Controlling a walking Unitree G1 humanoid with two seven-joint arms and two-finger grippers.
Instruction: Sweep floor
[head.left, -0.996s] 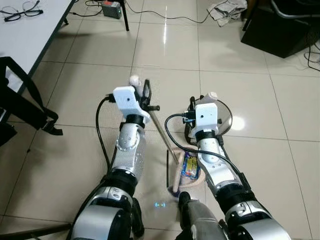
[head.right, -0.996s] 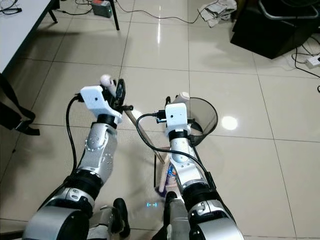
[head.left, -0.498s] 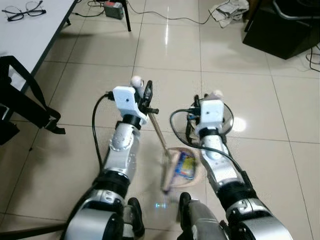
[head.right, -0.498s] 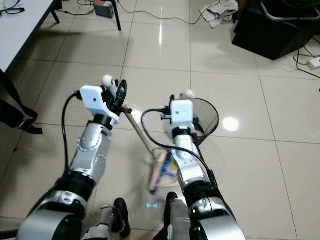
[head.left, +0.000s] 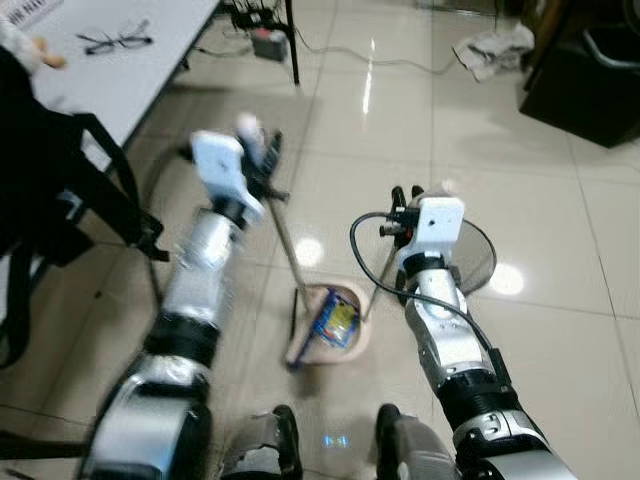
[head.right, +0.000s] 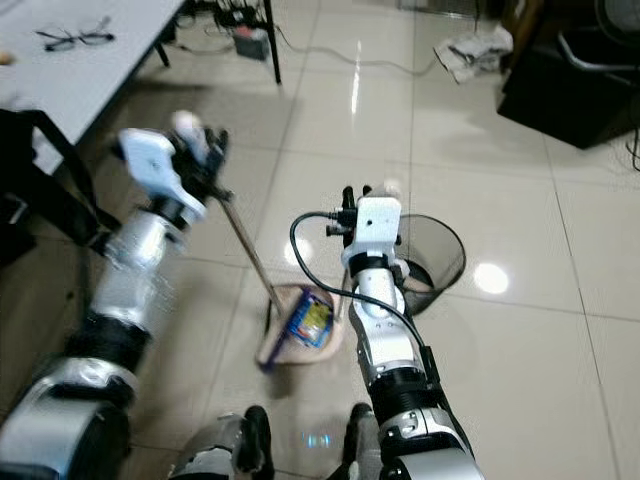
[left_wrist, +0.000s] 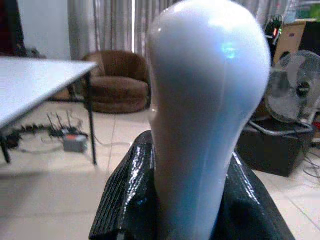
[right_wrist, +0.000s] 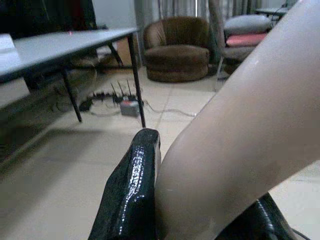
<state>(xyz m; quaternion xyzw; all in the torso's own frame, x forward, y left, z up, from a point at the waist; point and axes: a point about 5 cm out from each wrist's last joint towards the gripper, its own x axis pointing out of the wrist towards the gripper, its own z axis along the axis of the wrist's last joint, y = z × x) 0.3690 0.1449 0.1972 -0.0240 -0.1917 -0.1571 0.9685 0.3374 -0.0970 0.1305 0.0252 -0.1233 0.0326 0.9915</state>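
Two grippers are at work over a glossy beige tiled floor. To the robot's left, a white table top with a dark edge and a black table leg bound the working area; a pair of dark-rimmed glasses lies on it, and a black strap or bag hangs beside its edge. Open tile runs ahead and to the right, up to a crumpled grey cloth and a black box-like unit at the far right.

Left gripper is pressed closed around the white rounded handle top of a thin beige broom stick. The stick's long axis slants from the gripper down and toward the robot, ending at the broom head on the dustpan.

Just under it, the tan dustpan is held just off the floor between the arms, holding a blue and yellow packet.

Right gripper is clamped on the tan dustpan handle, which slopes down to the pan. Behind this arm stands a dark mesh waste bin.
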